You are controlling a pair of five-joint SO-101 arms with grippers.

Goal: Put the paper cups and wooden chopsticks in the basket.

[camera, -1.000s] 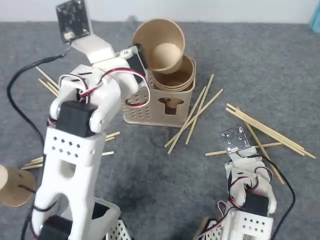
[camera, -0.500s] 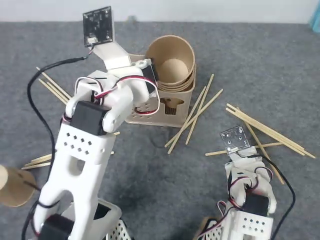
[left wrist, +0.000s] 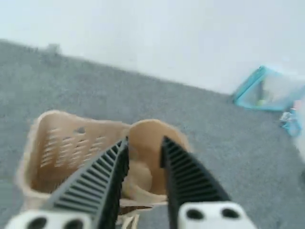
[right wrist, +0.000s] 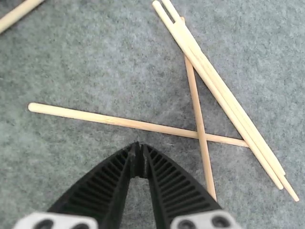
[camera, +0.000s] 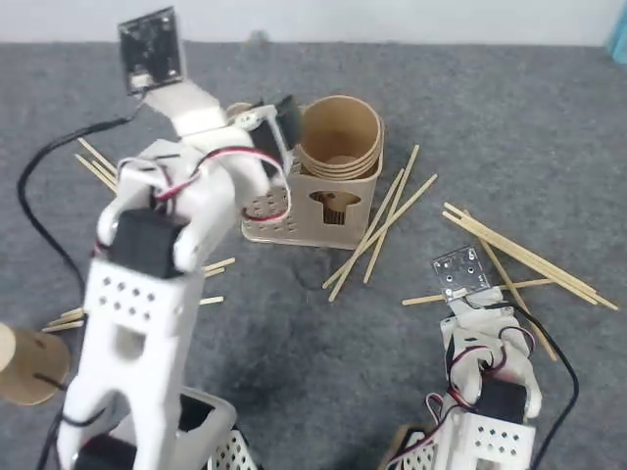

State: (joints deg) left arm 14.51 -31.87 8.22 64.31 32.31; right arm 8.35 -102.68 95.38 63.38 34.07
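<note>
A stack of brown paper cups [camera: 340, 140] stands in the right end of the beige basket [camera: 323, 211]. My left gripper [camera: 278, 123] hovers just left of the stack, over the basket, open and empty. From the left wrist, its fingers [left wrist: 107, 176] frame the top cup [left wrist: 151, 143] and the basket [left wrist: 57, 143] below. Another paper cup [camera: 24, 364] lies at the left edge. Wooden chopsticks [camera: 382, 223] lie right of the basket, with more [camera: 519, 255] farther right. My right gripper [right wrist: 139, 149] is shut just above the carpet, close to a crossed pile of chopsticks [right wrist: 200, 129].
More chopsticks lie left of the basket [camera: 98, 162] and beside the left arm [camera: 211, 266]. The floor is grey carpet. A clear pouch with teal edges lies by the white wall, far to the right of the basket.
The left arm lowered the cup it held into the stack in the basket, let go and drew back to the left. The right arm has not moved.
</note>
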